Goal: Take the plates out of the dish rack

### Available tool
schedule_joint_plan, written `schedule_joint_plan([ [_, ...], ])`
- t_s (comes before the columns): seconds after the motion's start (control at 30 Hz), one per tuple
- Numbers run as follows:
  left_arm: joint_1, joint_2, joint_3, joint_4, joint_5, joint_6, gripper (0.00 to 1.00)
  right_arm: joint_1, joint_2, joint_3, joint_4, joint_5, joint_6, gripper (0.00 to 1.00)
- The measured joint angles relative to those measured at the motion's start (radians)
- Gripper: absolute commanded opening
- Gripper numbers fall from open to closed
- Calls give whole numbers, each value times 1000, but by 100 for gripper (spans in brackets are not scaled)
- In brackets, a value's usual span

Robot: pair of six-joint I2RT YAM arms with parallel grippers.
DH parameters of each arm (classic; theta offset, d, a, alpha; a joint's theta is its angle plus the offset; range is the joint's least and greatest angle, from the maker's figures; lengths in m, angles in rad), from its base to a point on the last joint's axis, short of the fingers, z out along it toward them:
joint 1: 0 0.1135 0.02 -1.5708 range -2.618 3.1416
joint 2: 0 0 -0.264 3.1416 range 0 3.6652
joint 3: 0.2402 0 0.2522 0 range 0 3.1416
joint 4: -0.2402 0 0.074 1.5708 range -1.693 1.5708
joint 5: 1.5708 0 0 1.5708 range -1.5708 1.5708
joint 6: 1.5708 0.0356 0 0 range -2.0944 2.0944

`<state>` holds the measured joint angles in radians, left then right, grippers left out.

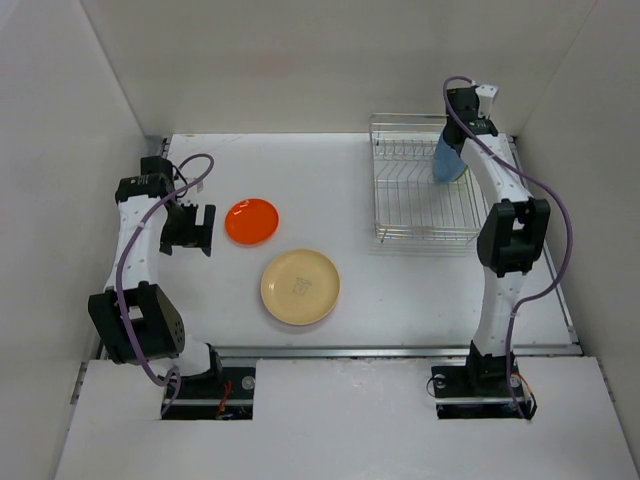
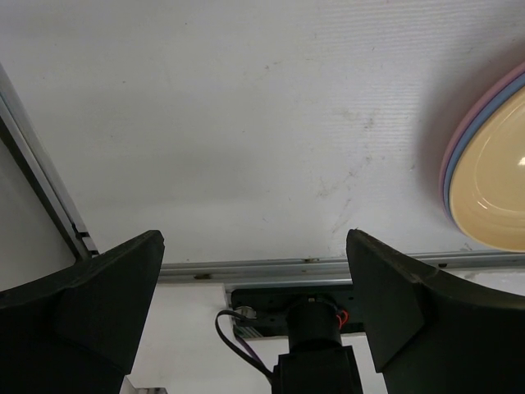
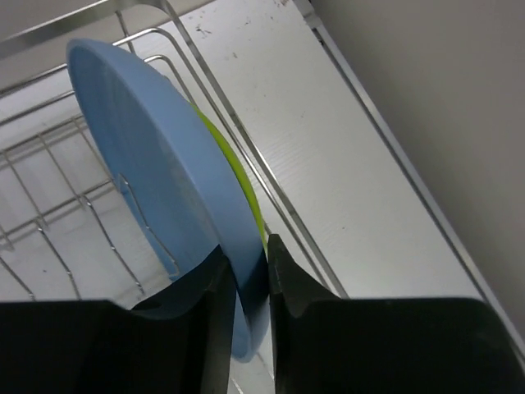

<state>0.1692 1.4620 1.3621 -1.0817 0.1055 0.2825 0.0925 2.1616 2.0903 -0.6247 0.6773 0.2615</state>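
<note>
rack (image 1: 400,215) – silver wire, rectangular, raised sides, a row of upright dividers. it sits on the far right of the white table (image 1: 310,165).

right claw (image 3: 248,283) – clenched on the blue plate (image 3: 156,164). the two black fingers pinch the plate's upper rim from both sides. the plate is round, smooth and matte, with a shallow lip, and stands tilted on edge among the dividers at the rack's far right corner. one thin wire divider crosses its face. just behind it a narrow lime-green edge shows, a green plate (image 3: 239,176), close against the blue one; i cannot tell whether the two touch.

left claw (image 2: 254,254) – released, its wedge-shaped black fingers spread wide with only bare table between them. it hovers at the left side of the table, beside the orange plate (image 1: 251,220).

orange plate – small, round and glossy, lying flat left of centre.

stack (image 1: 300,286) – flat on the table, nearer the arms than the orange plate and just apart from it. the top plate is cream with a broad smooth rim. in the left wrist view a blue and a pink rim peek out beneath it.

the table surface is white, finely ribbed and lightly scuffed, with a metal strip along its near edge.
</note>
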Motion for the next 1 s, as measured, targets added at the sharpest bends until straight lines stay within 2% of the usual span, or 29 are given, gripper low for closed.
schedule_joint_plan([
  [0.03,0,0,0,0,0,0,92,0,-8,-12,1,5,-14,15],
  [0.33,0,-1,0,0,23,0,92,64,-144,-48,11,166,-139,2],
  [0.53,0,-23,0,0,26,1,93,201,-404,-81,135,300,-238,0],
  [0.63,0,-39,0,0,28,1,93,323,-565,-148,192,278,-270,0],
  [0.73,0,-52,0,0,30,0,93,451,-713,-259,199,139,-276,0],
  [0.83,0,-62,0,-1,31,0,93,525,-783,-355,179,-159,-274,0],
  [1.0,0,-74,0,-2,30,0,93,576,-698,-489,154,-675,-264,0],
])
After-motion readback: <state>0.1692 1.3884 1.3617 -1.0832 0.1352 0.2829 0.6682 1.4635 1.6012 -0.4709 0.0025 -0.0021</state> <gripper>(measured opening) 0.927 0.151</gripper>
